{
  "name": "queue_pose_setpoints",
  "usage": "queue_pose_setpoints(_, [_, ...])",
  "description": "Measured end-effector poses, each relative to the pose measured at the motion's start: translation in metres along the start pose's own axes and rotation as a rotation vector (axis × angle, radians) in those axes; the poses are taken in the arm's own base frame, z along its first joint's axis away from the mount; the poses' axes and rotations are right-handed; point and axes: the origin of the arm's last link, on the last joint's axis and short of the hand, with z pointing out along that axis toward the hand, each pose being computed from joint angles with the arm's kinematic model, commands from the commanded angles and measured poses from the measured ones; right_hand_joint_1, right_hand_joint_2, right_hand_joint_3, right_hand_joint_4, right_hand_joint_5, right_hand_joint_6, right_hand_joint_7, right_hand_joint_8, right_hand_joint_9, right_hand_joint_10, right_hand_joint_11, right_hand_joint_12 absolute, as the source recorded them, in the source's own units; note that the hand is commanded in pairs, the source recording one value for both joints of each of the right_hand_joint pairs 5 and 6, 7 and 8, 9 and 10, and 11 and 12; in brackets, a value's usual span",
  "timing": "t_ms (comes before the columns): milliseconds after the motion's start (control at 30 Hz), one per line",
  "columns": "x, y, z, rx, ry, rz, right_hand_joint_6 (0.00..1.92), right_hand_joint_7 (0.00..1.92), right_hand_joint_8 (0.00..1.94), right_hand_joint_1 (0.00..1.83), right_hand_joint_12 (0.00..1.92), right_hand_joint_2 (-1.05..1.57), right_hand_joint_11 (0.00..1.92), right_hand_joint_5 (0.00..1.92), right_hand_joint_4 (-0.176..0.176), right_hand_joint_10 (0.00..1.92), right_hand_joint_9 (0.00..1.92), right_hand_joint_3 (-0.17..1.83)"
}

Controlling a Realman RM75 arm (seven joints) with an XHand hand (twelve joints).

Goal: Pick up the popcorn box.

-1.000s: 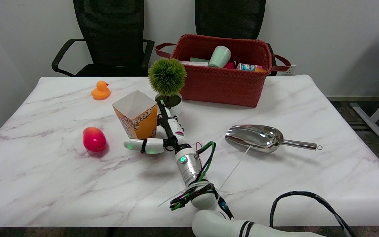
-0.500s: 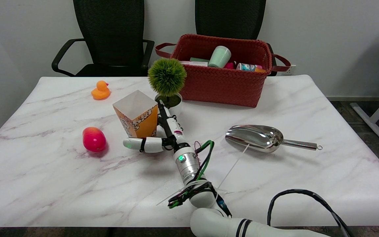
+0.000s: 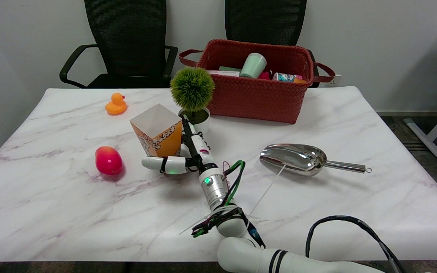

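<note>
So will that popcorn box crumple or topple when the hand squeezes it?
The popcorn box looks like thin open-topped card, so probably light and easily dented. It narrows toward its base, so a sideways nudge from the right hand may well tip it.

1. One popcorn box (image 3: 157,131).
2. One rubber duck (image 3: 116,104).
3. One red-and-yellow toy mango (image 3: 108,160).
4. One potted artificial plant (image 3: 192,90).
5. One metal scoop (image 3: 298,157).
6. One red woven basket (image 3: 256,93).
7. Two black office chairs (image 3: 127,38), (image 3: 266,21).
</note>
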Motion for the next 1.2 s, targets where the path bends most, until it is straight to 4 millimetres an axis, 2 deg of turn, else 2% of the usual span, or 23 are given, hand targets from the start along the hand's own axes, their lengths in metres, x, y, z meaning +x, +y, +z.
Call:
queue_pose_setpoints(733, [0.0000, -0.0039, 0.0069, 0.001, 0.008, 0.008, 0.10, 0.71, 0.71, 0.92, 0.41, 0.45, 0.41, 0.10, 0.000, 0.63, 0.63, 0.00])
queue_pose_setpoints(900, [0.0003, -0.0043, 0.0072, 0.002, 0.011, 0.009, 0.29, 0.77, 0.77, 0.92, 0.45, 0.48, 0.45, 0.29, 0.000, 0.70, 0.70, -0.01])
queue_pose_setpoints(1000, [0.0006, -0.0046, 0.0074, 0.003, 0.013, 0.009, 0.42, 0.90, 0.90, 0.92, 0.48, 0.50, 0.48, 0.42, 0.000, 0.75, 0.75, -0.03])
queue_pose_setpoints(1200, [0.0013, -0.0050, 0.0076, 0.005, 0.018, 0.010, 0.49, 0.96, 0.96, 0.92, 0.51, 0.51, 0.51, 0.49, 0.000, 0.78, 0.78, -0.03])
